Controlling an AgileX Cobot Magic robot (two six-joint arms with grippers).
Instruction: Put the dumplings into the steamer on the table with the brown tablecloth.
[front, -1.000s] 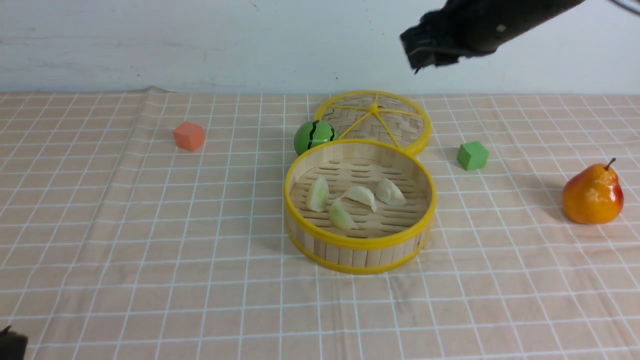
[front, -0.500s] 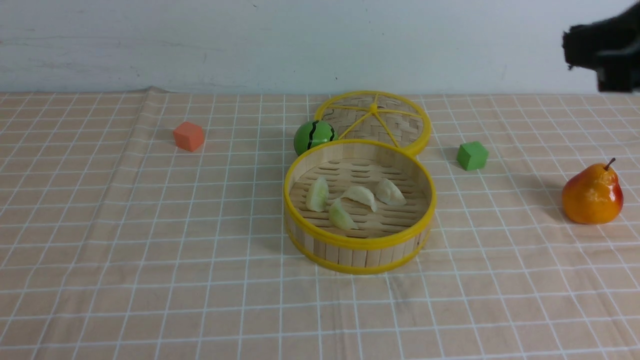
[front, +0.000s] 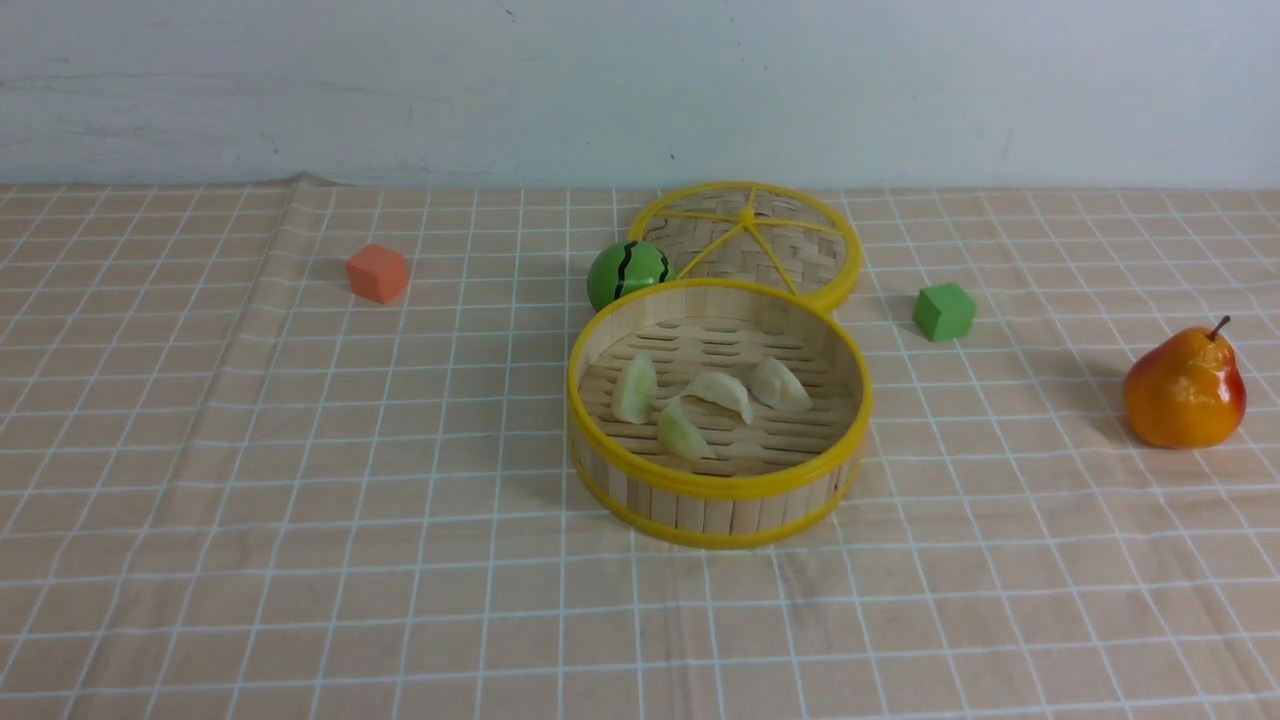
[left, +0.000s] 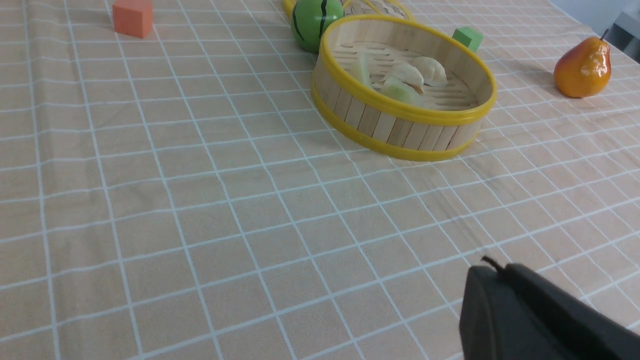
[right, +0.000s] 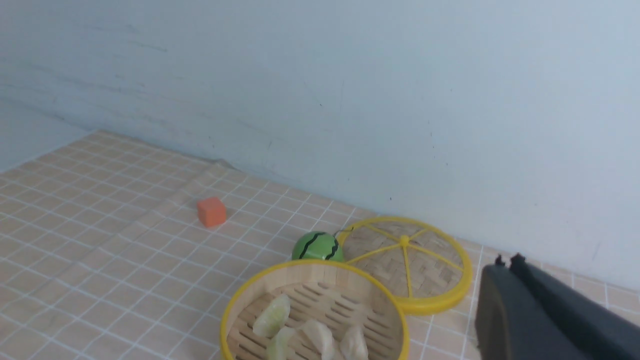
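The steamer (front: 720, 488) stands on the brown tablecloth (front: 300, 450) at the middle of the table. Several pale dumplings (front: 722, 392) lie on its slatted floor, and they also show in the left wrist view (left: 410, 75) and the right wrist view (right: 272, 316). Neither arm shows in the front view. My left gripper (left: 492, 267) is shut and empty, well above the cloth on the near side, well short of the steamer (left: 405, 111). My right gripper (right: 505, 262) is shut and empty, raised beside the steamer (right: 300, 267).
The flat woven lid (front: 748, 240) lies behind the steamer, touching its far rim. A green striped ball (front: 628, 272) sits at the lid's left. An orange cube (front: 378, 272) is far left, a green cube (front: 944, 311) to the right, a pear (front: 1185, 390) far right.
The right arm swept from above the lid to the right and out of the front view. The left arm's tip left the lower left corner. The dumplings and steamer stayed put.
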